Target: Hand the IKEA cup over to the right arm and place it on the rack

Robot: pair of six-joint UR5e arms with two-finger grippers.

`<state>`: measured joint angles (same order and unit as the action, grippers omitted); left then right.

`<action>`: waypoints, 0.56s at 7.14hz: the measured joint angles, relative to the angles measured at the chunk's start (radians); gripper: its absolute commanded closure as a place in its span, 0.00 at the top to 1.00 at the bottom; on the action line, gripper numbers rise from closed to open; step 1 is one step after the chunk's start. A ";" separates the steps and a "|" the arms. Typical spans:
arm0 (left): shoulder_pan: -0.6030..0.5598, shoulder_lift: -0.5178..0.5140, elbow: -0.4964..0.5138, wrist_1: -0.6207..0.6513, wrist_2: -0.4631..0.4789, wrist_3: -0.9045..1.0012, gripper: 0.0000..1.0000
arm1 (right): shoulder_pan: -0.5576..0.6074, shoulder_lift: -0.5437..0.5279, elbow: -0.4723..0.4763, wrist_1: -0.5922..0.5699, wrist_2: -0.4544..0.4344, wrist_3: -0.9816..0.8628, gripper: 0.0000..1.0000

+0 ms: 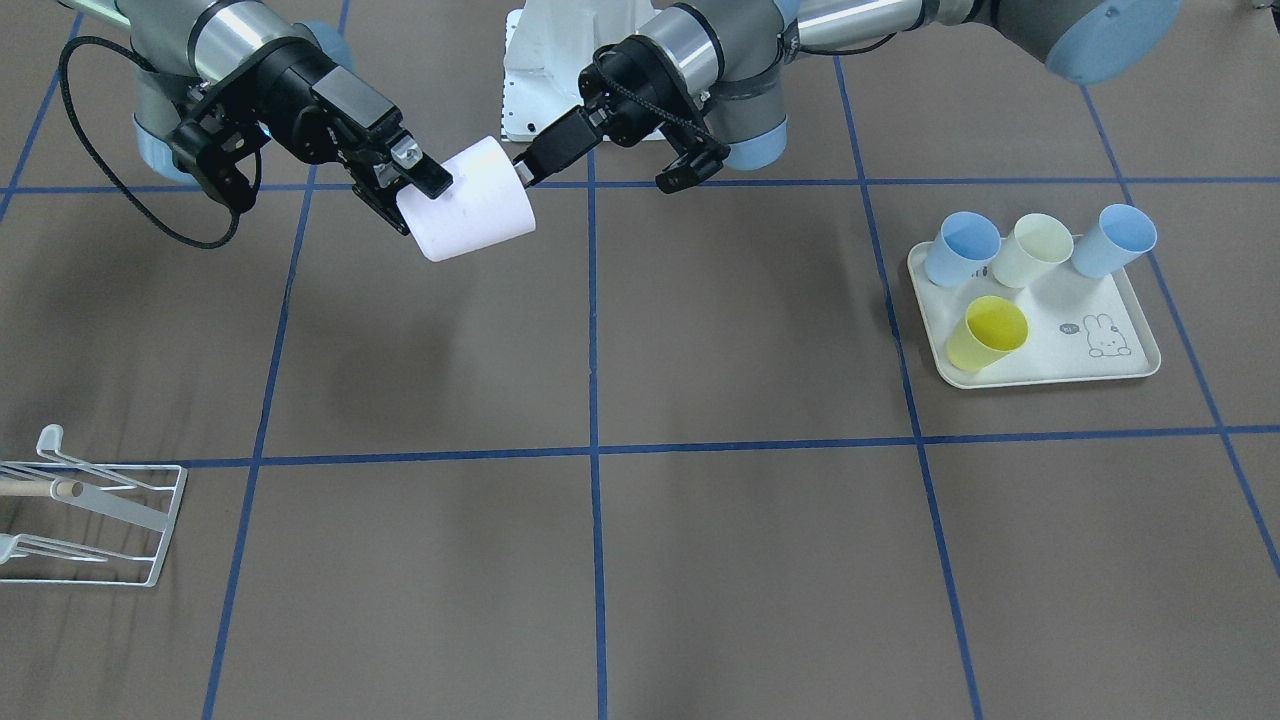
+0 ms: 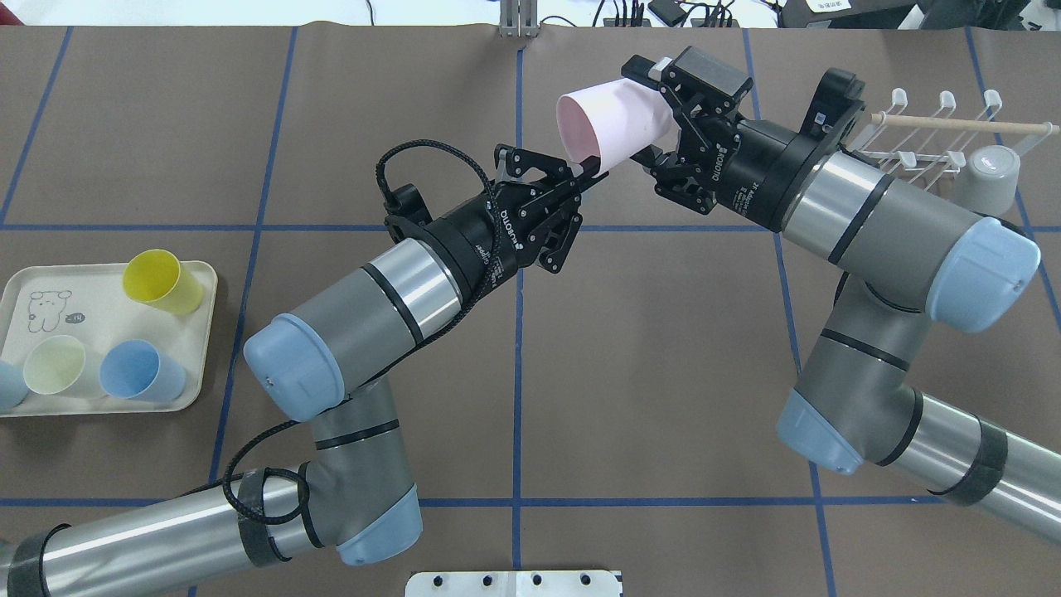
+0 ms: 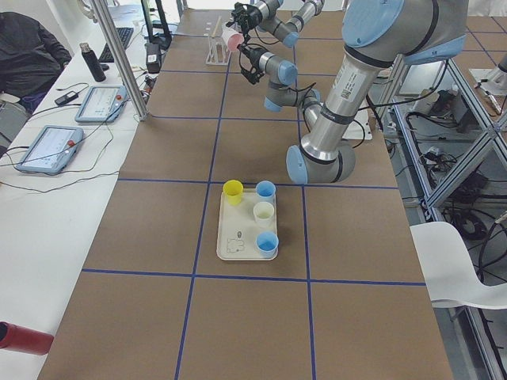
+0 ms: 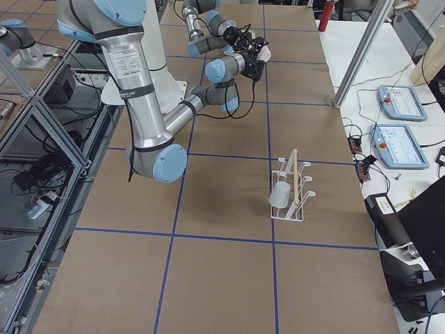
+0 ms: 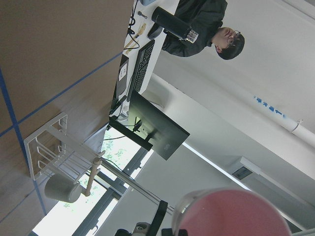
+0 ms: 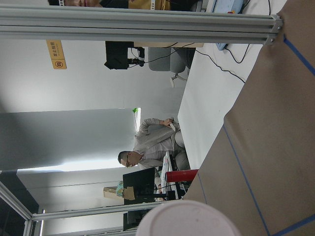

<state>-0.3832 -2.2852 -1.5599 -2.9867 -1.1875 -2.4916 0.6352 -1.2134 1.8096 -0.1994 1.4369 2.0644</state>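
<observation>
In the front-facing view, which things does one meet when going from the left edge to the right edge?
From the left: white wire rack with wooden dowel → right arm's black tool → pale pink plastic cup → left arm's black tool → cream rabbit-print tray.

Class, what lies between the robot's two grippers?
The pink cup, held by the left gripper, its rim toward the left gripper; the overhead view shows it.
</observation>
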 measured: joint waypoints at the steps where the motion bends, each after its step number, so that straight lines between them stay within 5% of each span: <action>1: 0.005 -0.004 -0.001 0.000 0.000 0.002 0.00 | 0.000 0.000 -0.001 0.000 -0.003 0.000 0.99; 2: 0.007 -0.005 -0.001 0.000 0.000 0.003 0.00 | 0.000 0.001 -0.001 0.000 -0.007 0.000 0.90; 3: 0.009 -0.005 -0.001 0.000 -0.001 0.003 0.00 | 0.000 0.001 -0.001 0.001 -0.010 0.001 0.36; 4: 0.010 -0.006 -0.002 -0.002 -0.003 0.004 0.18 | 0.000 0.001 -0.001 0.001 -0.012 0.002 0.00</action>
<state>-0.3736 -2.2908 -1.5615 -2.9884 -1.1901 -2.4878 0.6353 -1.2126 1.8090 -0.1981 1.4245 2.0661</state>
